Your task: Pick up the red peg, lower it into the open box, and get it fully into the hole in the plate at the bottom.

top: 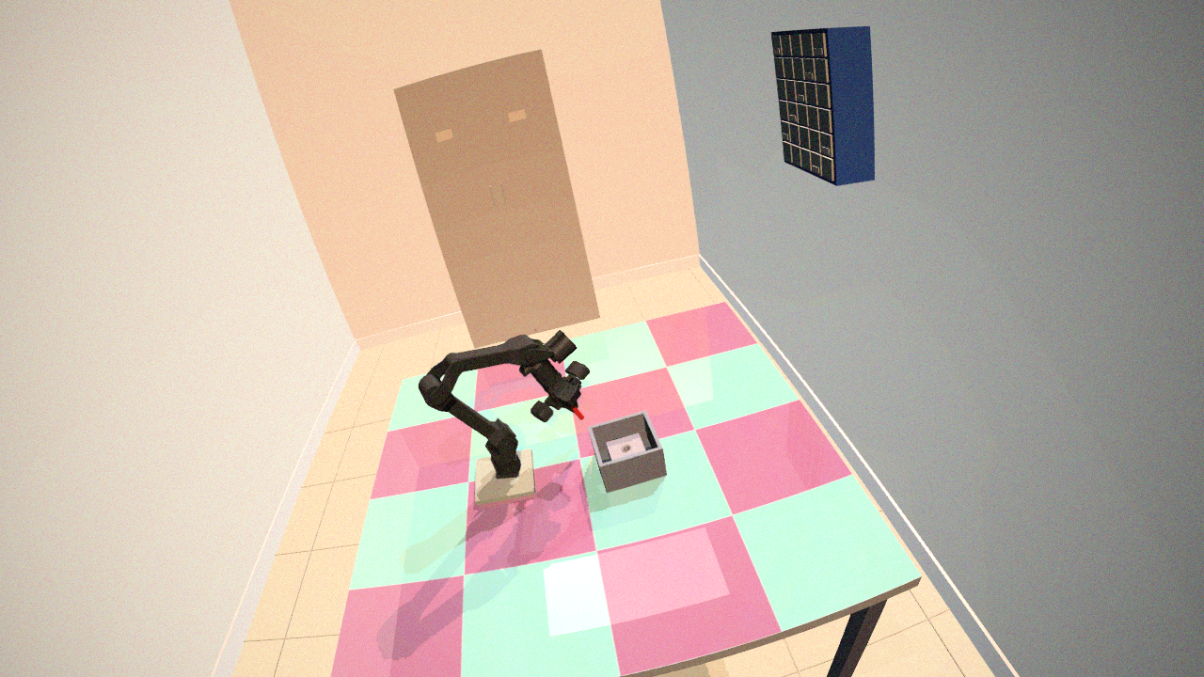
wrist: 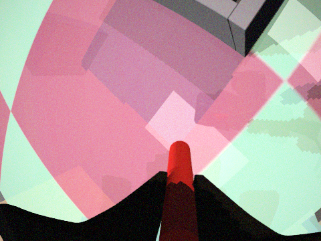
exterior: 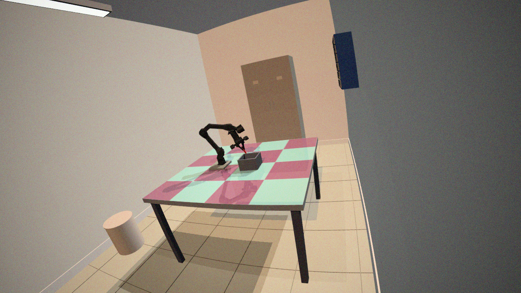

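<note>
The red peg (top: 578, 413) (exterior: 245, 151) (wrist: 180, 161) is held between the two black fingers of my gripper (top: 575, 408) (exterior: 243, 149) (wrist: 180, 181), which is shut on it. The peg's free end sticks out past the fingertips and is tilted, clear of the table top. The open grey box (top: 635, 472) (exterior: 249, 164) (wrist: 214, 24) stands just beside the peg, to its right in the top view. The peg is outside the box. The pale plate (top: 615, 444) with its dark hole (top: 625, 448) shows at the box bottom in the top view; the hole is hidden in the other views.
The table (top: 808, 543) (exterior: 280, 190) has a pink and mint checked top. The arm's base plate (top: 505, 495) (exterior: 219, 167) stands left of the box. The box's raised walls stand close to the gripper. A cylinder (exterior: 125, 235) is on the floor, away from the table top.
</note>
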Motion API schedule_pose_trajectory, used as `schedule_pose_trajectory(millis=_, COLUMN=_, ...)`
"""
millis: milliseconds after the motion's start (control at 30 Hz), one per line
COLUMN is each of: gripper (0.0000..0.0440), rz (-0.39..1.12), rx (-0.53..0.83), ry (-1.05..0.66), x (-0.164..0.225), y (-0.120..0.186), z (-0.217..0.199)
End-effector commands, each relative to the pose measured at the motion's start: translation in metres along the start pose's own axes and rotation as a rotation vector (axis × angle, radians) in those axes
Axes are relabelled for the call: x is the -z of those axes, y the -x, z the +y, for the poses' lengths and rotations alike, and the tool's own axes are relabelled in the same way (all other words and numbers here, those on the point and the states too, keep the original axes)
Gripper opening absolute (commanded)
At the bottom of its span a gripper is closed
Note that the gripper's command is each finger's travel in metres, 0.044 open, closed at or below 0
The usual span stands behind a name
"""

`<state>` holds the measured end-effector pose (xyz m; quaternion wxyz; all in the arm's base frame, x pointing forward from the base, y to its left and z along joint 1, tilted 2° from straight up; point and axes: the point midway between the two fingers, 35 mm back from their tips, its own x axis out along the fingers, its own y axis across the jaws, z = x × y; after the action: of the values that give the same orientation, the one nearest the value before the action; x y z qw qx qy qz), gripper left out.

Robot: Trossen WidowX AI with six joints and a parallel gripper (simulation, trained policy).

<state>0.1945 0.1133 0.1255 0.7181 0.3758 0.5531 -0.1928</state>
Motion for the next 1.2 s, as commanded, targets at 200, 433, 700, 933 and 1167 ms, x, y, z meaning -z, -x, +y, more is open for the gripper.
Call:
schedule_pose_trajectory(millis=200, gripper=0.0000, rz=-0.109, rx=-0.028, ry=-0.021, x=-0.045, y=0.029, z=0.017)
schedule_pose_trajectory(millis=433, gripper=0.0000, rz=-0.163, rx=-0.013, ry=-0.073, x=-0.078, y=0.034, z=0.018)
schedule_pose_trajectory(millis=700, gripper=0.0000, rz=-0.203, rx=0.011, ry=-0.126, x=-0.109, y=0.033, z=0.015)
schedule_pose_trajectory(millis=933, gripper=0.0000, rz=-0.221, rx=0.033, ry=-0.168, x=-0.131, y=0.027, z=0.010)
schedule_pose_trajectory(millis=1167, gripper=0.0005, rz=-0.219, rx=0.051, ry=-0.202, x=-0.149, y=0.018, z=0.006)
